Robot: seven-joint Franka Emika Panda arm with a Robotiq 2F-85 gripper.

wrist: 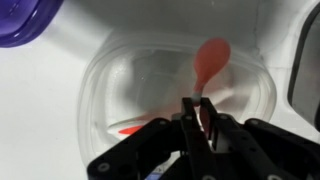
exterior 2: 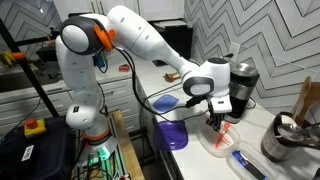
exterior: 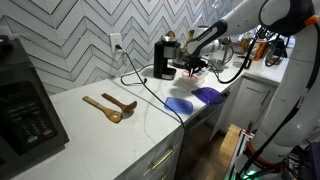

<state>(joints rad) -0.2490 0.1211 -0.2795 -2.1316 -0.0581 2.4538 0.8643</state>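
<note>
White arm (exterior 2: 150,40), orange collar (exterior 2: 101,38), black gripper (exterior 2: 214,119)

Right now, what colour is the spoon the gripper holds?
Salmon red; the spoon shows best in the wrist view.

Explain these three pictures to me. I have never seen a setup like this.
The white machine is a robot arm working at a kitchen counter. Two pictures come from cameras standing off to the side. The third comes from a camera on the arm's wrist, looking down past its two fingers. Those fingers are shut on a pink-red spoon, which is held over a clear bowl. A purple lid sits beside it. Farther along the counter lie two wooden spoons, and a black coffee machine stands by the tiled wall.
</note>
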